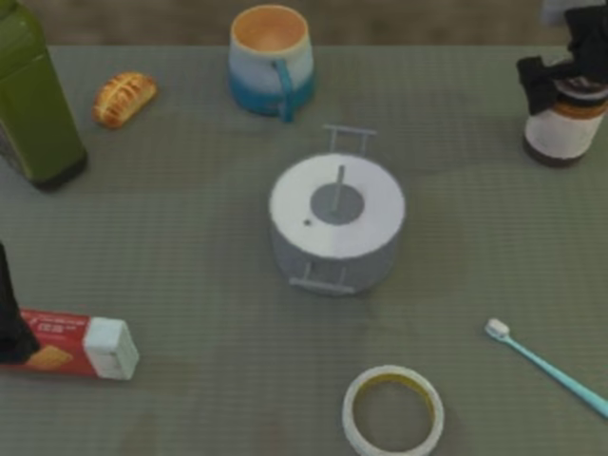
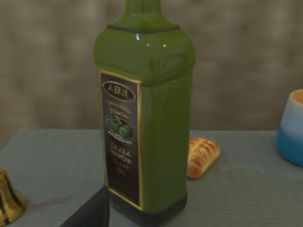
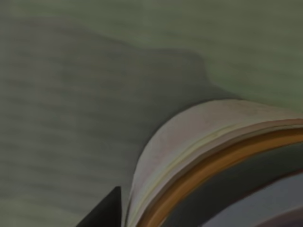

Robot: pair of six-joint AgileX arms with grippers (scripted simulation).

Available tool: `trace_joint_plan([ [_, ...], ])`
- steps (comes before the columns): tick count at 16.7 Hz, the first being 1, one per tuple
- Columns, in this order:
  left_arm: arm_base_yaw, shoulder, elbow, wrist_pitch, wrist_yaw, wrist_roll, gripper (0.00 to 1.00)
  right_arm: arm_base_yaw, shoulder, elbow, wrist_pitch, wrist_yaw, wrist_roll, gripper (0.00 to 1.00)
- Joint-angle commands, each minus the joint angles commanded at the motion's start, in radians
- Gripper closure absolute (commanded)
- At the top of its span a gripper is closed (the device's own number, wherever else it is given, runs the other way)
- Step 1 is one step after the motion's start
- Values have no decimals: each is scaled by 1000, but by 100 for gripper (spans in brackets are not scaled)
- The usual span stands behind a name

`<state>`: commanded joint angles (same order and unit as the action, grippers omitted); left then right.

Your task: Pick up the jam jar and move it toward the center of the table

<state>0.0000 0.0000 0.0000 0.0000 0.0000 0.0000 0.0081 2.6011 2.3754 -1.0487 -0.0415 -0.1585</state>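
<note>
At the table's far right corner the right arm's black two-finger gripper sits down over the lid of the small round glass jam jar with its white label and amber band, apparently placed to grip it by the top, though I cannot tell whether the fingers have closed on it. The jar stands on the grey-green woven table, well apart from the centre, where a grey-and-white round lidded cooking pot sits. The left arm waits parked at the left edge over a red biscuit box.

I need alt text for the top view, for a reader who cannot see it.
The right gripper sits over the jam jar at the table's far right corner. A grey-white round cooking pot is central, with a mug, bread roll, green bottle, tape roll and toothbrush around it.
</note>
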Motion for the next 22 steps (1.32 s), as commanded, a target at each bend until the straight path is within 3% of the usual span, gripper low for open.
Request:
trace_joint_plan([
  [5, 0, 0, 0, 0, 0, 0, 0, 1, -74, -73, -1, -1, 0, 100],
  [13, 0, 0, 0, 0, 0, 0, 0, 12, -491, -472, -14, -5, 5, 100],
  [22, 0, 0, 0, 0, 0, 0, 0, 39, -542, -546, 7, 7, 46, 100],
])
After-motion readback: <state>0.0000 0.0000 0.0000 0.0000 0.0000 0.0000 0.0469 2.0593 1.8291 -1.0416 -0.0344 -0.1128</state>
